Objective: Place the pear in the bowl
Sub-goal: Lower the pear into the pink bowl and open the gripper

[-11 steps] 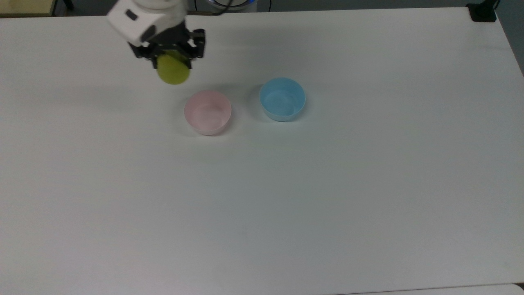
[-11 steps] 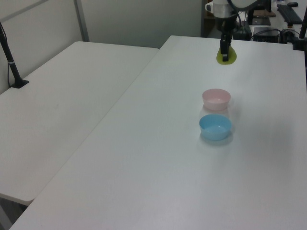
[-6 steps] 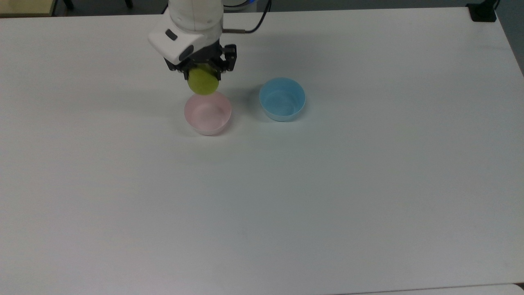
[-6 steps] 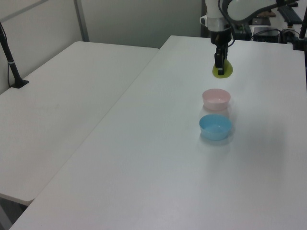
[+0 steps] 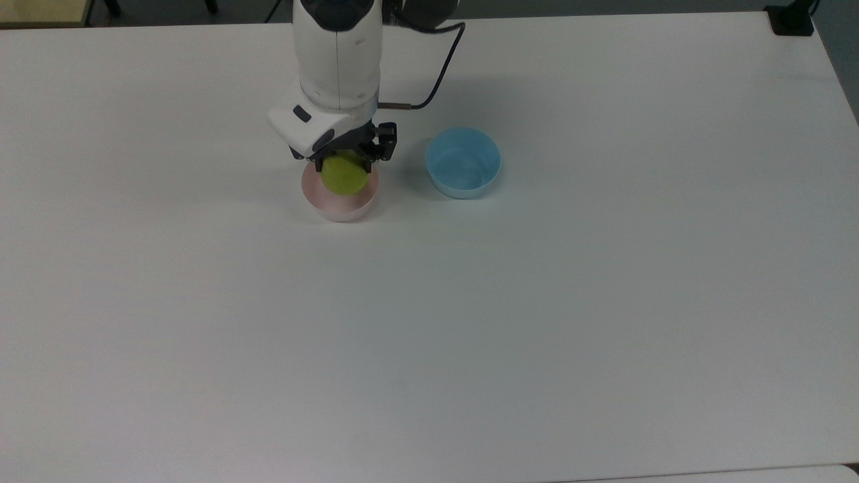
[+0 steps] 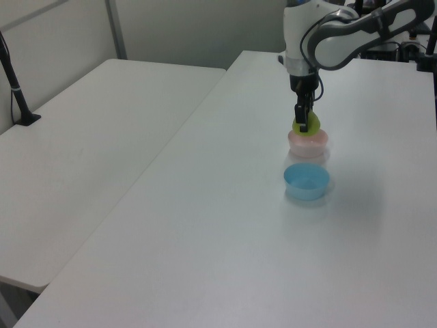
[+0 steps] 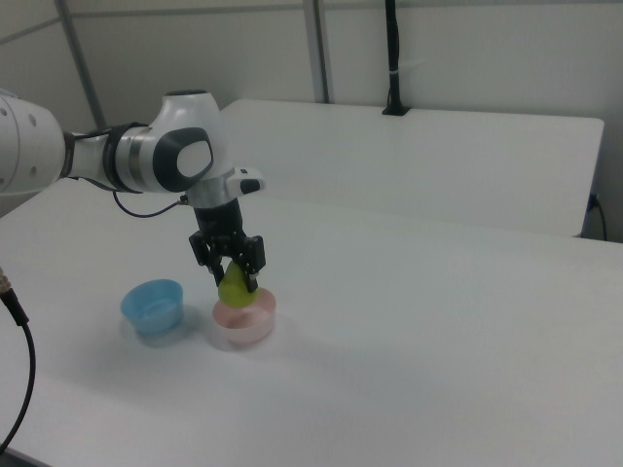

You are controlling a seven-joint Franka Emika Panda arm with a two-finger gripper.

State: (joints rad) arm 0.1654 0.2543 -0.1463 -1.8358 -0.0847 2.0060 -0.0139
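The yellow-green pear (image 5: 343,176) (image 6: 307,126) (image 7: 235,289) hangs in my gripper (image 5: 345,164) (image 6: 300,125) (image 7: 234,279), which is shut on it from above. It sits right over the mouth of the pale pink bowl (image 5: 339,205) (image 6: 308,144) (image 7: 244,323), its lower end at about rim height in the right view. The bowl stands upright on the white table (image 5: 470,302). Part of the bowl's far rim is hidden behind the gripper in the top view.
A light blue bowl (image 5: 463,163) (image 6: 306,180) (image 7: 154,305) stands close beside the pink one, to the top view's right. A second white table (image 6: 89,143) (image 7: 438,146) adjoins. A black post (image 6: 15,82) (image 7: 392,58) is clamped to that table. A cable (image 5: 439,67) trails from the arm.
The arm has carried the pear from the top view's upper left toward the pink bowl and lowered it, so it now hangs over the bowl's mouth. Both bowls stayed put.
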